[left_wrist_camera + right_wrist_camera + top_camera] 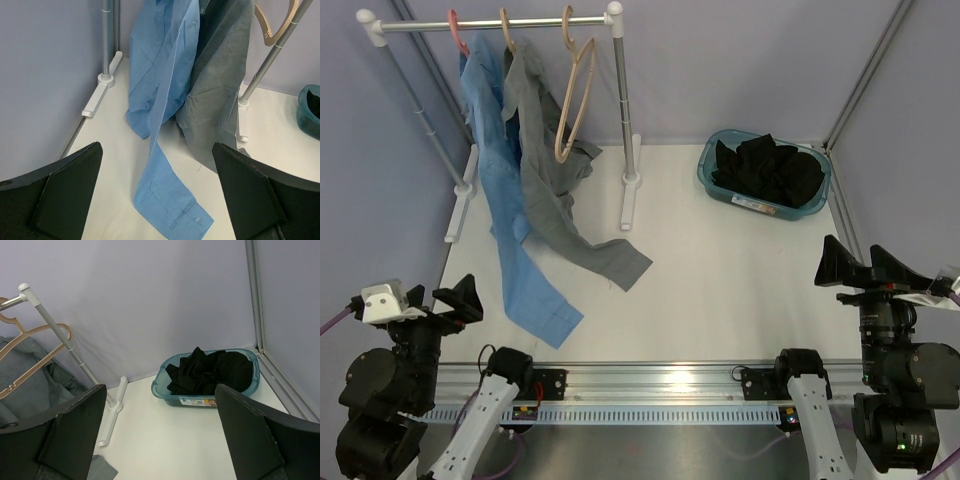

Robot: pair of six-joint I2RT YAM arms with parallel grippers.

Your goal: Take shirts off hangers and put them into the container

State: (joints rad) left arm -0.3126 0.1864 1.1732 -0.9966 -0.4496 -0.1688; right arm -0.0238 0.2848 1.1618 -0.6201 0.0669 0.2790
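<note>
**Left end effector and right end effector released, empty.**
Blue shirt and grey shirt droop from the rail onto the surface; black shirt fills the tub. The cloth looks light and limp: pinch your fold near the collar.

Nothing legible anywhere. The tub carries a small white label on its side wall. It seems to have print, but too small and blurred to read.
</note>
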